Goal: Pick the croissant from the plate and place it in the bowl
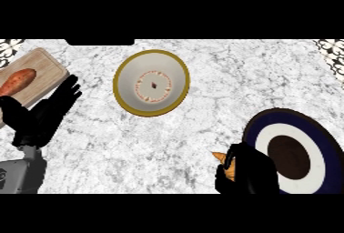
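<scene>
The croissant [221, 158] shows only as golden-brown bits poking out of my right hand [247, 172], whose fingers curl round it and hide most of it. That hand sits at the lower right, just left of the dark blue plate [265, 136] with a white ring and dark centre. The bowl [151, 82], white with a gold rim and a patterned middle, lies further up and to the left, apart from the hand. At the left edge, my left hand [42, 116] rests open with its fingers up.
A wooden cutting board [40, 66] with an orange sweet potato [15, 82] lies at the upper left, partly behind my left hand. Marble counter [201, 132] stretches between the bowl and the plate.
</scene>
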Action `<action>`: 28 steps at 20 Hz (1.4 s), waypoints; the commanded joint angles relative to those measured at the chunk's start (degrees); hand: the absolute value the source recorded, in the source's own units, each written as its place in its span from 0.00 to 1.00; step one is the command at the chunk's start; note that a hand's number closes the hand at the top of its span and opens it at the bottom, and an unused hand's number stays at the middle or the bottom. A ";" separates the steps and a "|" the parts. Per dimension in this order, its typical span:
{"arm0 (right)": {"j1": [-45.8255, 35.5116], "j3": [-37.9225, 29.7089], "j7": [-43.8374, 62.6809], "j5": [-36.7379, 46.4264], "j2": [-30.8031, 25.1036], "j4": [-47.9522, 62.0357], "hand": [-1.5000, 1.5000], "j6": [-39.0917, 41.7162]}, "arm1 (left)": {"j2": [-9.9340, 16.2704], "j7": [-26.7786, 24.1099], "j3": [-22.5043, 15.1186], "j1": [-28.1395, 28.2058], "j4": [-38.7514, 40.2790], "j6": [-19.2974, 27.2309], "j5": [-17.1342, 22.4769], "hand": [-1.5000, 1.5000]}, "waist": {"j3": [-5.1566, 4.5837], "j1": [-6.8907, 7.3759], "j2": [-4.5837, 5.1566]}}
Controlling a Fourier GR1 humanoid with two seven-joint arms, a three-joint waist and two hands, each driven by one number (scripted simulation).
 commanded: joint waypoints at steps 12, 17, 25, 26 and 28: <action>-10.07 21.13 23.53 9.56 2.13 -23.12 1.00 22.13 | -1.22 0.24 -0.92 -0.94 0.64 0.49 -1.09 0.50 | -0.05 0.58 0.03; -17.14 17.52 23.31 5.03 2.13 -21.06 1.00 20.39 | 0.43 0.58 0.16 -2.77 0.76 -0.22 -0.76 0.50 | -0.09 1.53 0.35; -29.67 10.23 25.54 -3.41 2.17 -12.61 1.00 10.67 | 0.50 2.60 -0.28 -3.65 -0.10 -1.44 0.45 0.50 | -0.05 3.20 0.41; -32.27 7.77 24.03 -4.75 2.17 -8.82 1.00 8.70 | -1.65 0.69 -1.99 -3.17 1.10 0.05 -1.56 0.50 | -0.05 3.25 0.84; -36.15 6.84 25.80 -5.65 2.18 -7.86 1.00 8.29 | -0.68 2.70 -1.62 -4.43 0.20 -0.69 -0.60 0.50 | -0.05 3.49 0.44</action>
